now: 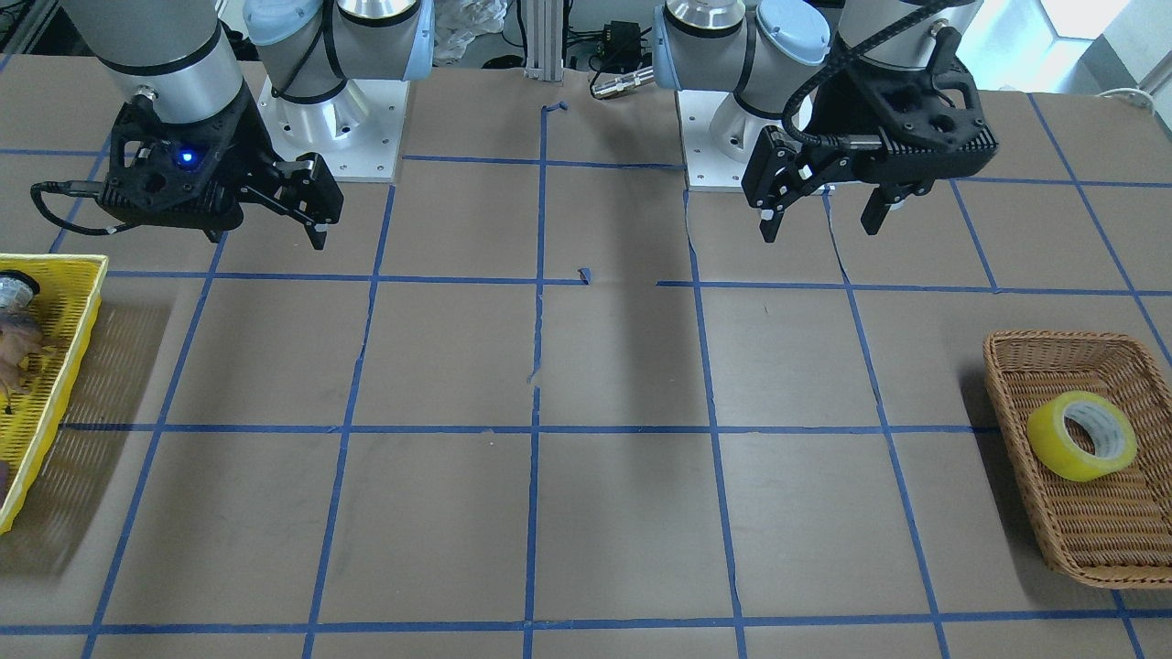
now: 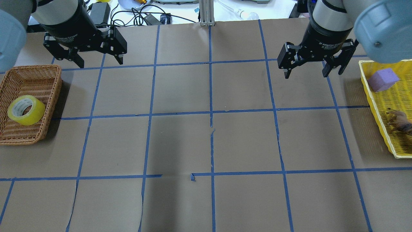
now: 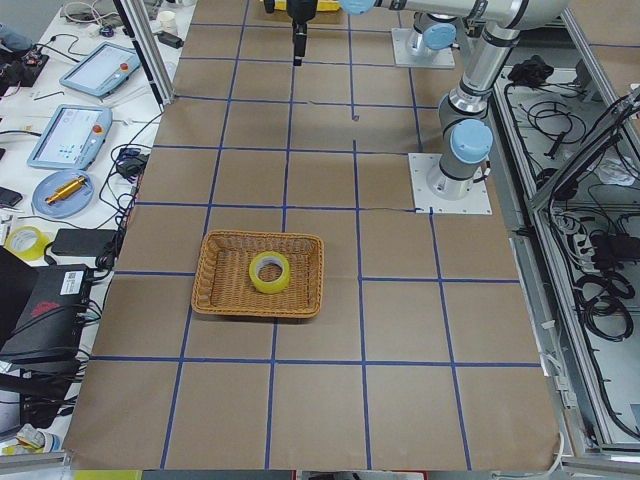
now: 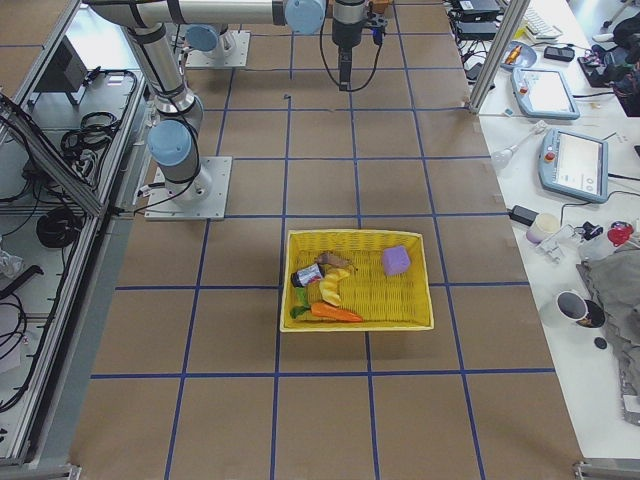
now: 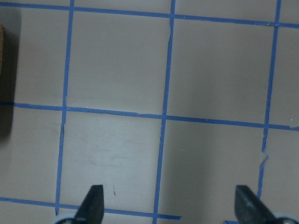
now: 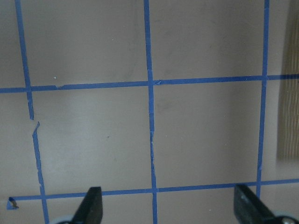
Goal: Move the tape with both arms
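The yellow tape roll (image 2: 26, 110) lies flat in a brown wicker basket (image 2: 32, 66) at the table's left end; it also shows in the front view (image 1: 1082, 435) and the left side view (image 3: 269, 272). My left gripper (image 2: 99, 62) hangs open and empty above the table, beyond the basket and a little toward the middle; the front view (image 1: 819, 229) and the left wrist view (image 5: 170, 205) show only bare table between its fingers. My right gripper (image 2: 305, 74) is open and empty over the right half, also seen in the right wrist view (image 6: 169, 205).
A yellow mesh basket (image 2: 379, 106) at the table's right end holds a purple block (image 2: 383, 79), a toy animal (image 2: 399, 120) and other small items. Blue tape lines grid the brown tabletop. Cables and devices lie beyond the far edge.
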